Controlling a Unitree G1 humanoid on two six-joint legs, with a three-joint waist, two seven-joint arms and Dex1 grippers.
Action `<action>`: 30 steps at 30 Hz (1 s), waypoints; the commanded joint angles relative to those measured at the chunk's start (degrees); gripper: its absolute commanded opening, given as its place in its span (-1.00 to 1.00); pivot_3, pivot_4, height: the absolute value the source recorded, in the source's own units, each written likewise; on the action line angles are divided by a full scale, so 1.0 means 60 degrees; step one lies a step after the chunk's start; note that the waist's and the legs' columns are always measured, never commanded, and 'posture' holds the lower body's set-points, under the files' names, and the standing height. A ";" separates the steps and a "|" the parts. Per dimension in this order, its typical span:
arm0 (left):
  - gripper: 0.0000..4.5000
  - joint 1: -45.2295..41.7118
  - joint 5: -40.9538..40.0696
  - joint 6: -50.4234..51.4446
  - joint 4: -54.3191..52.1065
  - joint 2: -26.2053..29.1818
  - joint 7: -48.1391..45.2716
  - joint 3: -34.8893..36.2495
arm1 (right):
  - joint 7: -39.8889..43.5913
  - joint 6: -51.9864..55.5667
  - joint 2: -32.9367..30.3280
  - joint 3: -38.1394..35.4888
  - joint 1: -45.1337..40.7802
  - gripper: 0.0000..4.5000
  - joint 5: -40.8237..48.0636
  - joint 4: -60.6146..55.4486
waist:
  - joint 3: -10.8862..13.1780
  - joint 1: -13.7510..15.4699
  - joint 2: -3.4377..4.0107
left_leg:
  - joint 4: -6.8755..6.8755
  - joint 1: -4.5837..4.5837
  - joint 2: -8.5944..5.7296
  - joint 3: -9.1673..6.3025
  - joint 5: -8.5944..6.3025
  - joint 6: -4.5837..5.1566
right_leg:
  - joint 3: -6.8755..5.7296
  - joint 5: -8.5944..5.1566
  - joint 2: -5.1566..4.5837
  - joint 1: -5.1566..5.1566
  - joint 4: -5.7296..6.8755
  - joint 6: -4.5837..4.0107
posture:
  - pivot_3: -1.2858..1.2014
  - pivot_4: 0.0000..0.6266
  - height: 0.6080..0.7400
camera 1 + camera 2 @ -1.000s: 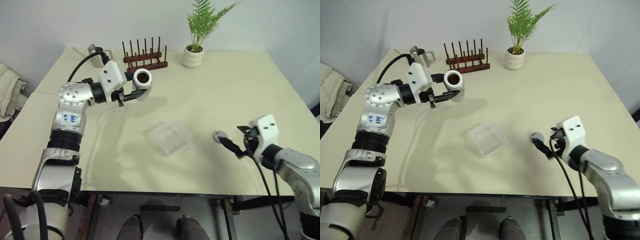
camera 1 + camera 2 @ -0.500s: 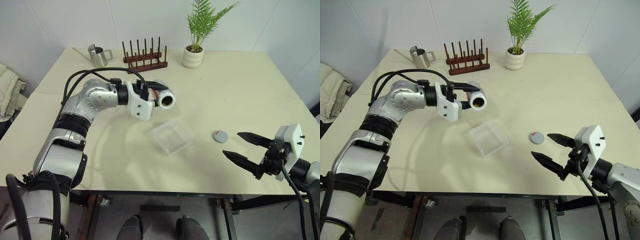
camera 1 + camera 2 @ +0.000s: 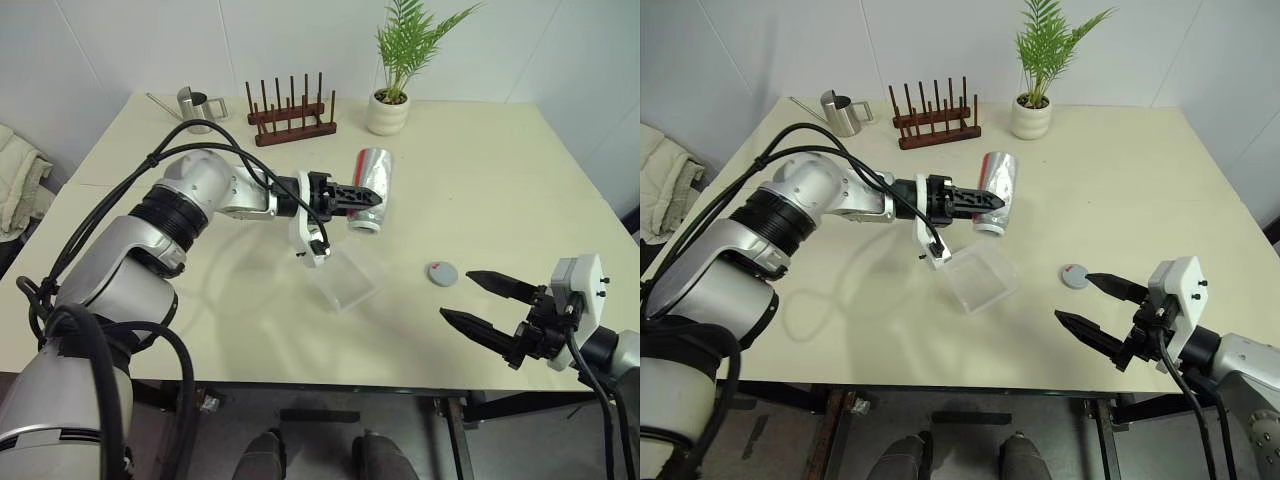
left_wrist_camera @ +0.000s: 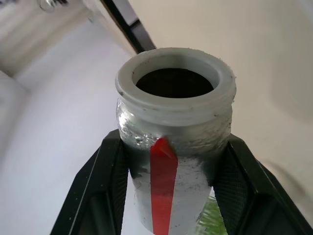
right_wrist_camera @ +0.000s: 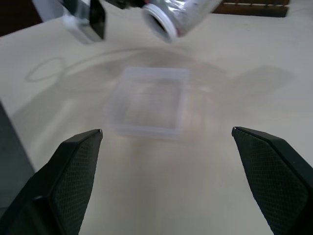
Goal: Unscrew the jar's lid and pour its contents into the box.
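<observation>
The silvery jar [image 3: 368, 186] with its red label hangs tilted above the far edge of the box [image 3: 345, 276], its open white mouth pointing down and toward me. My left gripper [image 3: 350, 196] is shut on the jar's side; in the left wrist view its black fingers [image 4: 105, 186] clamp the jar [image 4: 173, 161]. The jar's inside looks dark, and I cannot make out the contents. The lid [image 3: 441, 272] lies flat on the table to the right of the box. My right gripper [image 3: 457, 296] stands open near the front edge, just in front of the lid, nothing in it.
Along the table's back edge stand a steel watering can [image 3: 195, 108], a brown wooden peg rack [image 3: 290, 112] and a potted plant [image 3: 386, 112]. A pale cloth [image 3: 20, 185] lies off the table's left side. Black cables loop over my left arm.
My left arm has swung right with the jar and rolled its wrist, tipping the jar's mouth down over the box. The right gripper has drawn back from the lid toward the front edge.
</observation>
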 commanded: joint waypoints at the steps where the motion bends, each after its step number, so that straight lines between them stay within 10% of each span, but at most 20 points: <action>1: -0.08 -0.0206 0.0763 0.0902 -0.0501 0.0226 0.1457 -0.0551 | -0.0116 -0.0110 -0.0193 -0.0461 0.0155 0.98 0.0274 -0.0392 | 0.0000 -0.0020 0.0000 | 0.0000 0.0000 0.0000 0.0000 0.0000 0.0000 | 0.0001 0.0000 0.0000 -0.0002 0.0002 0.0000 | 0.03 -0.52 1.00; 21: -0.08 -0.0084 0.0526 0.2129 0.0247 0.0399 0.2414 -0.1051 | -0.0298 -0.0614 -0.0397 0.0348 -0.0713 0.98 -0.0185 0.0212 | 0.0000 0.0161 0.0000 | 0.0007 0.0003 0.0000 0.0001 0.0004 -0.0007 | 0.0000 0.0000 -0.0001 -0.0008 0.0026 -0.0001 | 0.03 -0.52 1.00; 30: -0.08 0.1259 -0.8548 0.0748 0.2996 -0.1057 -0.5580 0.4260 | -0.0014 -0.0669 -0.0532 0.0625 -0.1109 0.98 -0.0318 0.0566 | -0.0004 0.0223 0.0003 | 0.0025 0.0007 -0.0001 0.0013 0.0022 -0.0025 | 0.0000 0.0001 -0.0005 -0.0008 0.0050 -0.0005 | 0.03 -0.52 1.00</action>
